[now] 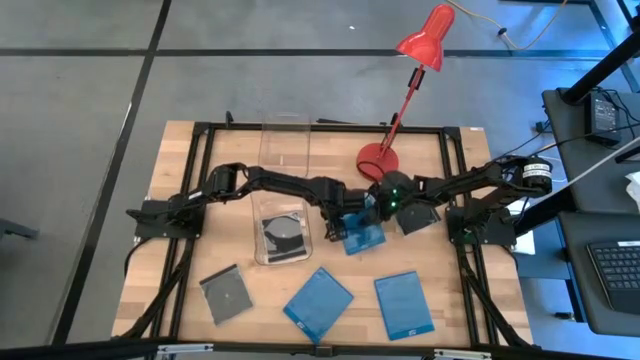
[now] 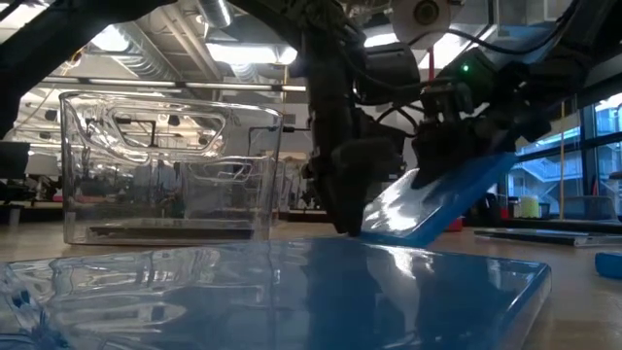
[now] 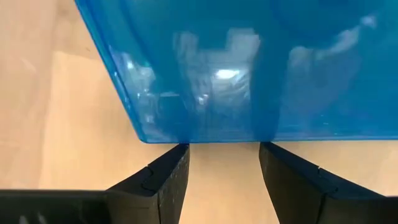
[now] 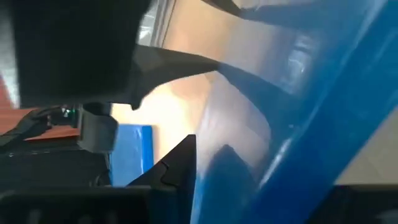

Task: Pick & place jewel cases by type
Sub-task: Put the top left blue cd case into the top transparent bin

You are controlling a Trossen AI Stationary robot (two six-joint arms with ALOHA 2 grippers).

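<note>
Blue and glossy, the jewel case [image 1: 362, 237] at the middle of the desk [image 1: 170, 230] is thin, flat and square, its translucent plastic throwing back pale glints of the ceiling lights. In the low view it stands tilted, one edge down near the desk and the other raised. The right pincer [image 1: 385, 208] is clamped on that raised edge. The left pincer [image 3: 224, 180] sits just at the case's opposite edge with its fingers [image 3: 165, 180] apart, the blue edge lying right at their tips; I cannot tell whether they touch it.

Two more blue cases lie flat along the near side of the desk, one [image 1: 318, 302] turned like a diamond and one [image 1: 403, 304] nearly square to the desk's edge, well apart from the tilted one. A grey case [image 1: 225, 294] lies flat to their left. A further greyish case showing a dark disc [image 1: 285, 235] rests inside a clear plastic bin [image 1: 258, 215], just beside the left arm. The clear bin [image 1: 285, 145] reaches farther back. A red lamp [image 1: 400, 90] has its base behind the pincers.
</note>
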